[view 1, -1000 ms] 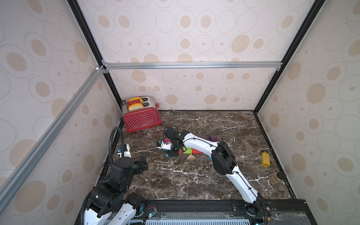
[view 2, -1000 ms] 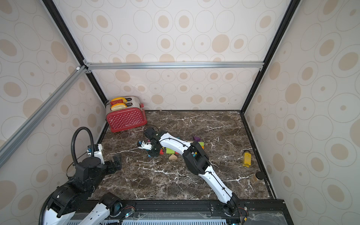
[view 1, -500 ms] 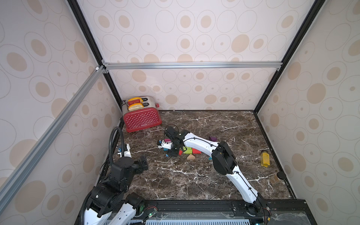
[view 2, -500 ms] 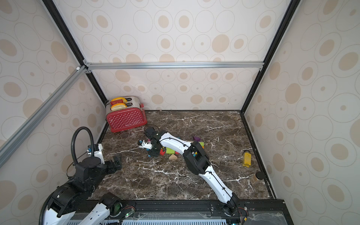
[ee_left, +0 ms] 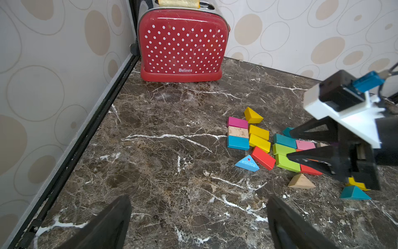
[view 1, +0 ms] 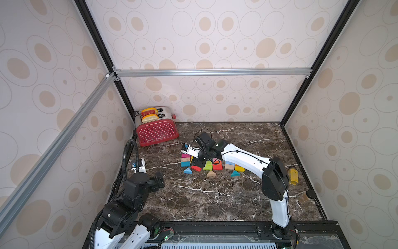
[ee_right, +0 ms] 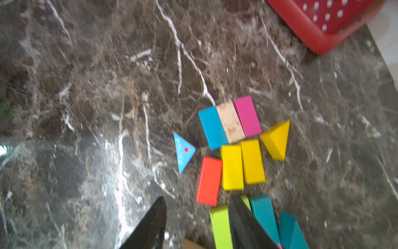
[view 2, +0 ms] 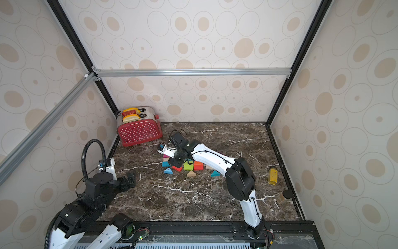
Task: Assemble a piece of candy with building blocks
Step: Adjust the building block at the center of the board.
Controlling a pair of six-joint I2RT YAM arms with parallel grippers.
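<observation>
2 green bricks (ee_left: 285, 163) below parted right jaws, left jaws wide

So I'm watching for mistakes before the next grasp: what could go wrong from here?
1. The right gripper, jaws open, hangs just over the green bricks, which lie packed close to the teal brick and the red brick. Closing could shove those neighbours or pinch two at once.
2. The blue, bare-wood and pink row with the yellow wedge lies close by. A sweep of that arm might scatter it.
</observation>
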